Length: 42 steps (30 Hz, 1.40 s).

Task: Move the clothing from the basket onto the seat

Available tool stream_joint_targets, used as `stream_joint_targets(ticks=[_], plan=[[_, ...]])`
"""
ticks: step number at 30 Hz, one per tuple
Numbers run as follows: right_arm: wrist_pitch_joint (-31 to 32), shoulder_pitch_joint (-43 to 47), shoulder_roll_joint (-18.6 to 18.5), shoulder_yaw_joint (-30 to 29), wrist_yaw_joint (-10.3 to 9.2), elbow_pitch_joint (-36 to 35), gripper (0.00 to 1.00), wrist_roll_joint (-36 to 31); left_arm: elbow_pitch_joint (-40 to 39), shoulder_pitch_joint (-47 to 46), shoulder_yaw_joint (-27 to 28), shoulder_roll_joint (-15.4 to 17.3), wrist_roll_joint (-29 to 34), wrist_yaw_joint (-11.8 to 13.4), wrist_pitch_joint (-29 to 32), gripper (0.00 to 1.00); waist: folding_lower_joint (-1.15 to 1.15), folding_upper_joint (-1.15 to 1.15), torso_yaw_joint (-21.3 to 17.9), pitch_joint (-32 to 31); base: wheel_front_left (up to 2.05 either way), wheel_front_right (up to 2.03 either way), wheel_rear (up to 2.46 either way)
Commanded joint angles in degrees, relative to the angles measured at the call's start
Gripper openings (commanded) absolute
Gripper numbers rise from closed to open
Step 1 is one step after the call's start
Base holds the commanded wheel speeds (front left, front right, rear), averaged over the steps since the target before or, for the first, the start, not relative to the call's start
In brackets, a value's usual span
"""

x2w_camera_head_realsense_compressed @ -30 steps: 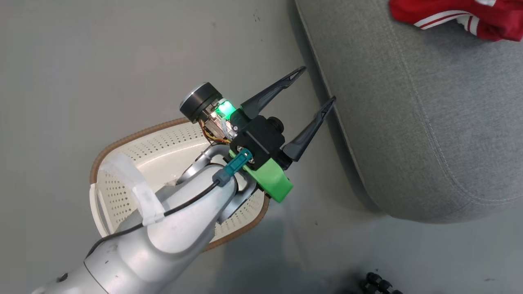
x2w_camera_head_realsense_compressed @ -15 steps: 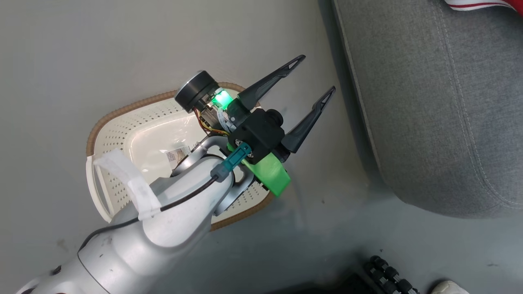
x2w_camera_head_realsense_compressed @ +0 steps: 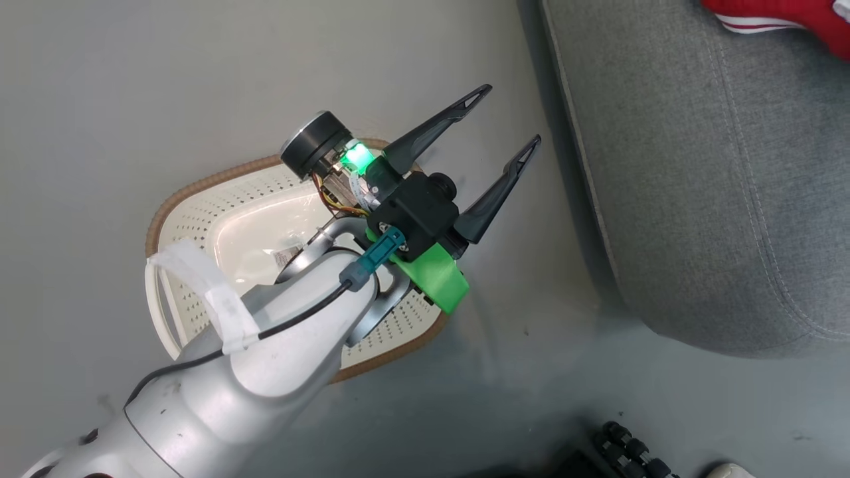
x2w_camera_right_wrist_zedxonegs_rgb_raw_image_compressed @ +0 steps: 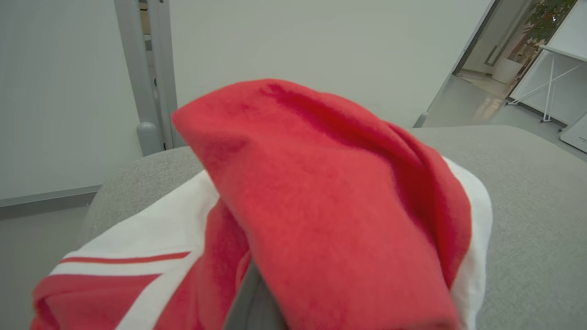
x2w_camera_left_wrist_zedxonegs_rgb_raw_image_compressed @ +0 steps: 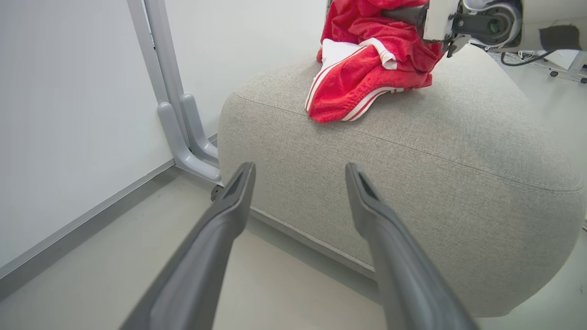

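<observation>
With the head camera almost still, the basket [x2w_camera_head_realsense_compressed: 199,187] is now showing a bare bottom under the spread, empty left end effector [x2w_camera_head_realsense_compressed: 512,114], while the right end effector [x2w_camera_right_wrist_zedxonegs_rgb_raw_image_compressed: 255,299] is pinching the clothing [x2w_camera_left_wrist_zedxonegs_rgb_raw_image_compressed: 357,82] on the seat [x2w_camera_head_realsense_compressed: 697,199], so the transfer is likely finishing.

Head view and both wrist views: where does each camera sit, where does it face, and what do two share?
Head view: on the head, facing down at floor, basket and seat edge; left arm and open left gripper show.
Left wrist view: on the left wrist, facing the seat's side and clothing on top; own fingers show.
Right wrist view: on the right wrist, close over the clothing, which covers the right gripper.
Shared: both wrist views show clothing on the seat.
</observation>
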Motion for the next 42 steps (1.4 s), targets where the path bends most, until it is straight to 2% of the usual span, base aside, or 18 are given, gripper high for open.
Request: stream_joint_targets(ticks=[1, 13, 22, 29, 33, 42], plan=[[-0.2, 1.5, 0.4, 0.3, -0.06, 0.6, 1.00, 0.0, 0.3, 0.3, 0.0, -0.1, -0.3, 0.3, -0.4, 1.00, -0.01, 0.51, -0.3, -1.7, 0.00, 0.00, 0.00], [-0.2, 14.9, 2.9, 4.3, -0.06, -5.1, 1.00, 1.2, 2.3, 5.3, 1.6, -0.9, -2.9, 1.2, -1.6, 1.00, -0.01, 0.51, -2.2, -12.9, 0.00, 0.00, 0.00], [-0.2, 25.4, 3.1, 8.7, -0.06, -13.4, 1.00, 3.8, 1.3, 11.6, 6.7, -0.3, -4.5, 3.0, -1.7, 1.00, -0.01, 0.51, -2.2, -21.0, 0.00, 0.00, 0.00], [-0.2, 31.7, 4.9, 12.6, -0.06, -20.5, 1.00, 6.0, -0.4, 17.7, 13.8, 0.8, -5.4, 4.8, -1.7, 1.00, -0.01, 0.51, 0.3, -25.8, 0.00, 0.00, 0.00], [-0.2, 34.5, 6.6, 14.3, -0.06, -23.1, 1.00, 6.2, -0.8, 20.9, 17.9, 1.9, -5.3, 5.0, -1.7, 1.00, -0.01, 0.51, 2.6, -27.9, 0.00, 0.00, 0.00], [-0.2, 37.7, 9.1, 17.1, -0.06, -25.8, 1.00, 6.2, -2.3, 27.9, 27.8, 3.0, -4.2, 5.6, -1.7, 1.00, -0.01, 0.51, 8.0, -31.6, 0.00, 0.00, 0.00]])
